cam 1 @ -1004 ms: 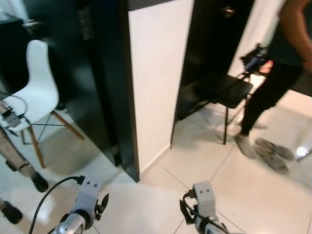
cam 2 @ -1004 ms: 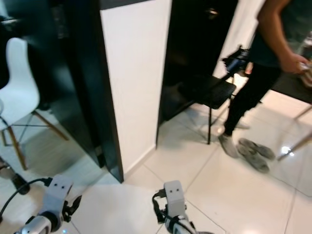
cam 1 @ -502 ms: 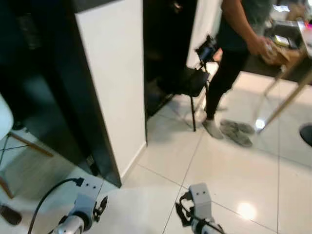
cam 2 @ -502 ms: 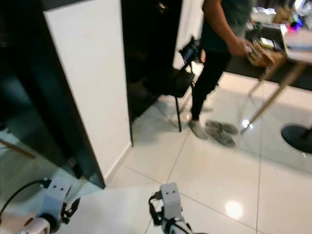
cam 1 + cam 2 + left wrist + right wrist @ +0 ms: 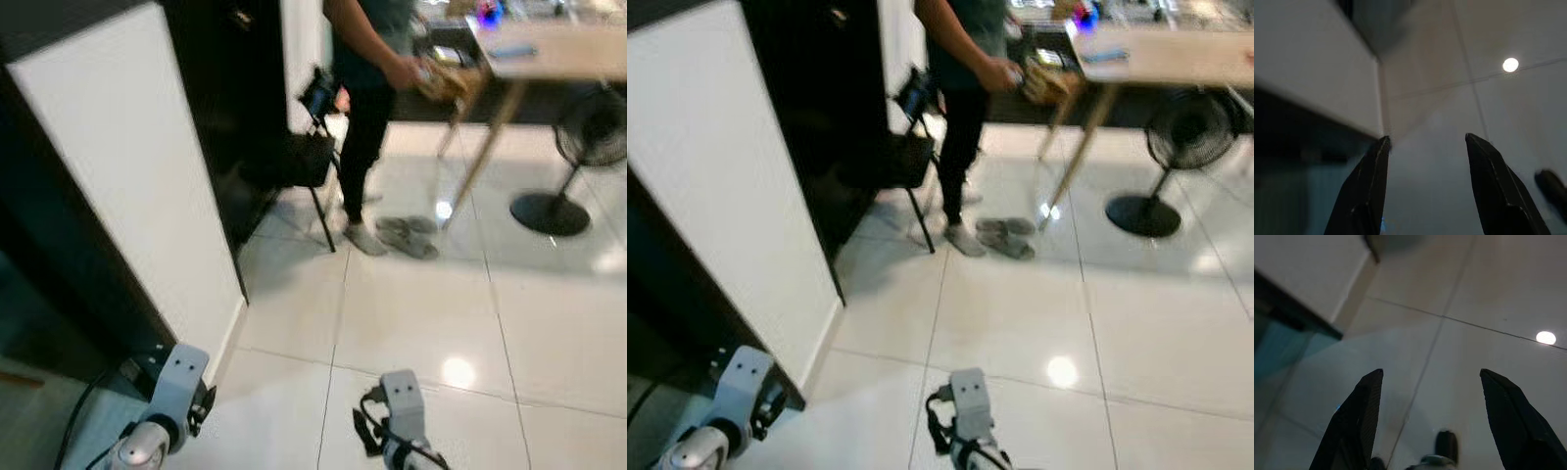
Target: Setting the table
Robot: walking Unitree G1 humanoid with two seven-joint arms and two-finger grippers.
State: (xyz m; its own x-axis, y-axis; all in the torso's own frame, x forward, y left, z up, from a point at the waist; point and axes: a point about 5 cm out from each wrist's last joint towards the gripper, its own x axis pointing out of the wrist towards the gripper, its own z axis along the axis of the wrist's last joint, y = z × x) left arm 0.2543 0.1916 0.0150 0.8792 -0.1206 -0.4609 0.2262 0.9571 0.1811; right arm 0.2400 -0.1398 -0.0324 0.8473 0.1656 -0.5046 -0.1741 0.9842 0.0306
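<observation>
Grippers low above tiled floor, left gripper and right gripper both spread open, holding nothing.

A light wooden table stands at about one o'clock, far across the glossy tiled floor. Its pale top runs toward the upper right corner, and one slanted wooden leg angles down to the tiles. Small things lie on the top, too blurred to name: something flat and bluish near the left end, and a bright pink and blue spot at the far edge. A brownish bundle sits at the table's near left end.
</observation>
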